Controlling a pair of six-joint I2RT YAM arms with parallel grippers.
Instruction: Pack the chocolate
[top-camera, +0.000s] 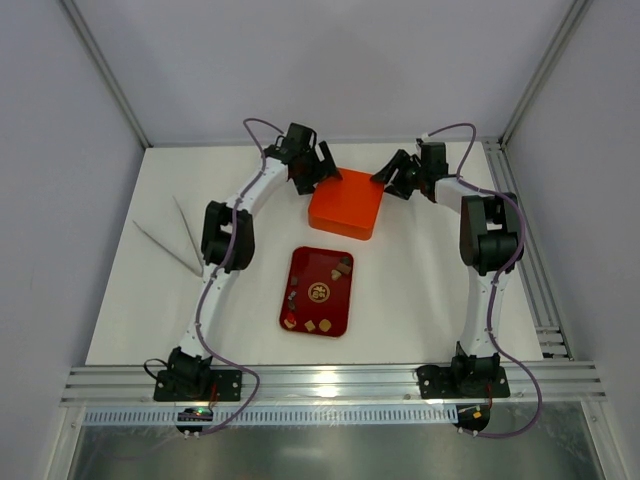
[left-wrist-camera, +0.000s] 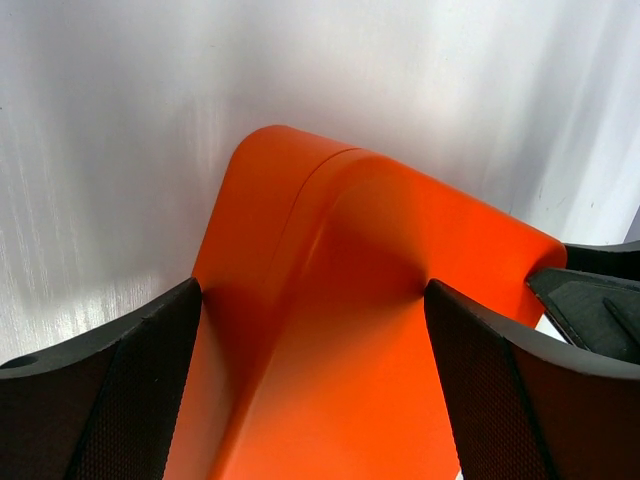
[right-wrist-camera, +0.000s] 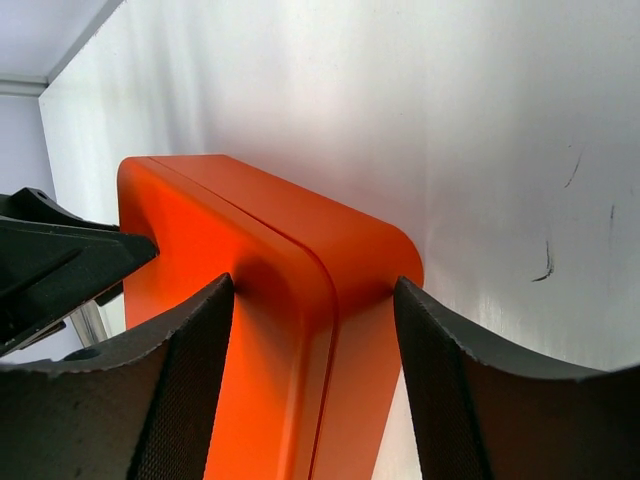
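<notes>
**Closed box held at two corners**

The orange square box (top-camera: 346, 203) is closed, so its inside is hidden. It sits far back on the white table (top-camera: 420, 300), with pale grey walls around. Small brown and tan chocolate pieces (top-camera: 319, 293) lie loose on the dark red rectangular tray (top-camera: 300, 262), nearer the arm bases. The left gripper (left-wrist-camera: 312, 300) and right gripper (right-wrist-camera: 313, 290), jaws fairly wide, each clamp a far corner of the box.

Left end effector (top-camera: 320, 178), right end effector (top-camera: 388, 182) at orange box (top-camera: 346, 205), possibly gripping, chocolate (top-camera: 319, 292) on tray (top-camera: 310, 262)

bright, even overhead light, soft shadows; streaky glare on the white table (left-wrist-camera: 120, 150), close wrist views slightly soft.
</notes>
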